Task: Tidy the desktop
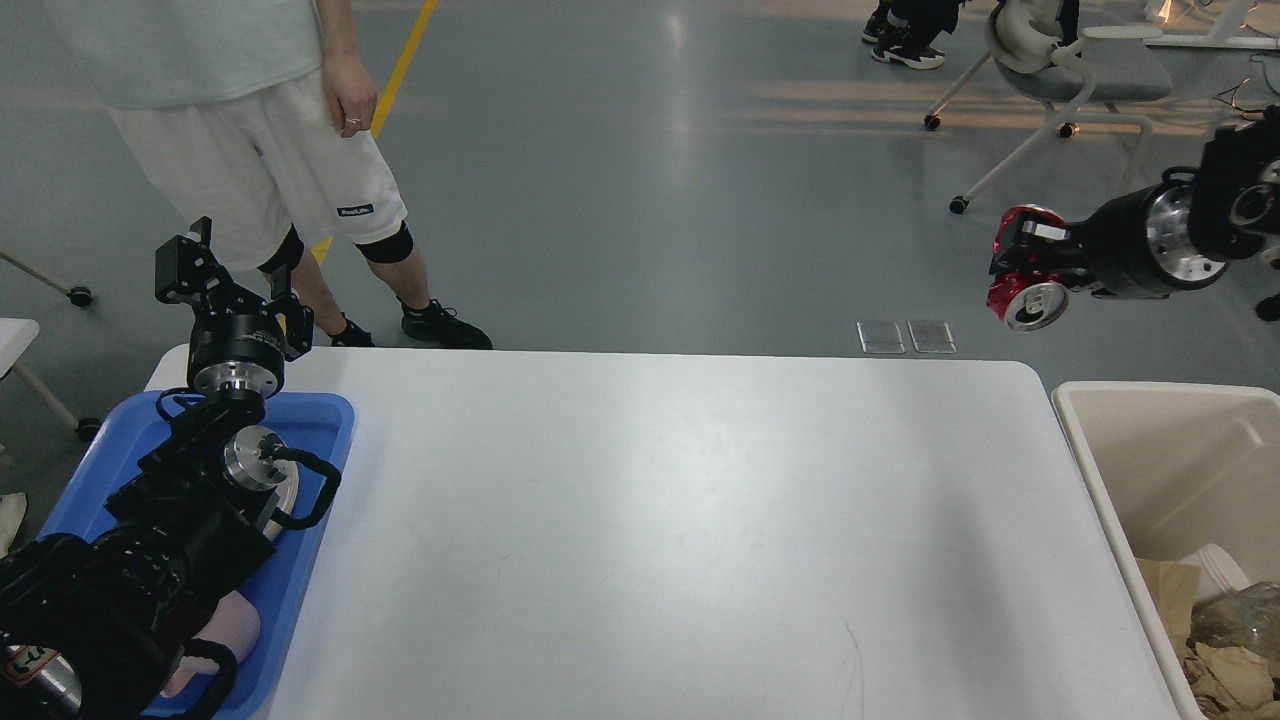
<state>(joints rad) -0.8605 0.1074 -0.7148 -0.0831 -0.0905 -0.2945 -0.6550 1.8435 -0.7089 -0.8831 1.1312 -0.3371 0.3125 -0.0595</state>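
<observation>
White matte desktop (650, 520), faintly scuffed with grey lines. Blue plastic tray (325, 470) at its left end, holding a pale pink item (235, 625). Beige bin (1110, 470) at the right, containing brown crumpled paper (1225, 670) and a white disc (1222, 570). Black left gripper (225, 265) on a silver wrist ring. Black right gripper (1020, 265) clamped on a red can (1025, 295) with a silver end. Grey glossy floor (650, 180) crossed by a yellow line (400, 70). White shorts (260, 180), black knee sleeves and black shoes on the bystander.
</observation>
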